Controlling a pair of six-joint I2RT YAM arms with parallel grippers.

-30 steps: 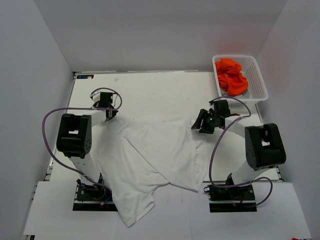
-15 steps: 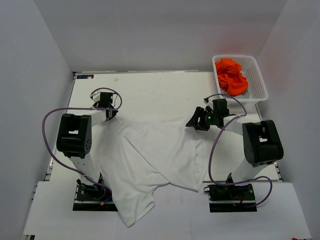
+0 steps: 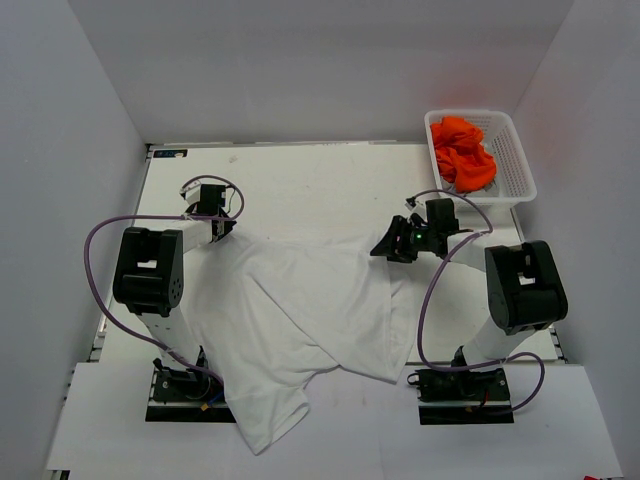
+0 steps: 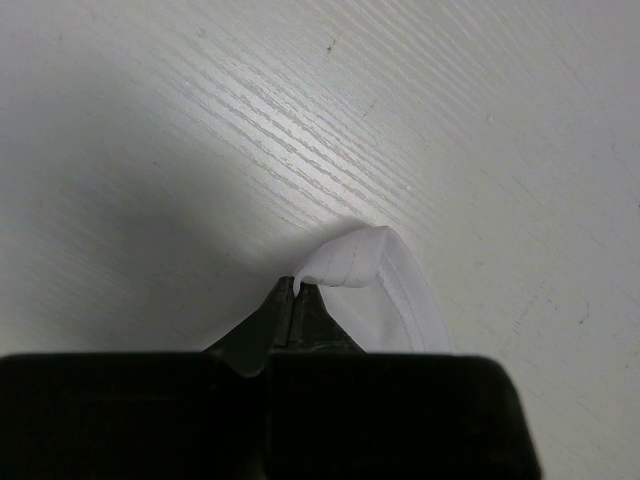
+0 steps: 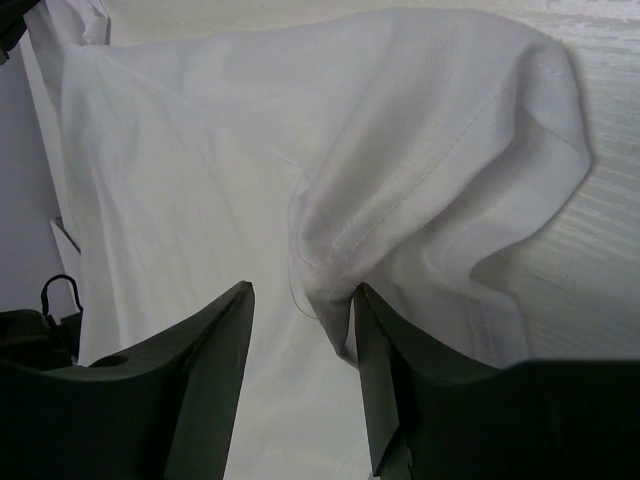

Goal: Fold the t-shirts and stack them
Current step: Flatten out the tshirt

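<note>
A white t-shirt lies spread and rumpled across the table's middle, one part hanging over the near edge. My left gripper is shut on its far left corner; the wrist view shows a white hem fold pinched at the fingertips. My right gripper is open at the shirt's far right corner. In its wrist view a bunched fold of white cloth lies against the right finger, with the jaws apart. Orange t-shirts are piled in a basket.
A white lattice basket stands at the far right of the table. White walls enclose the table on three sides. Purple cables loop beside both arms.
My right gripper has moved a little left and away, onto the shirt's far right corner. The left gripper and the shirt have stayed put.
</note>
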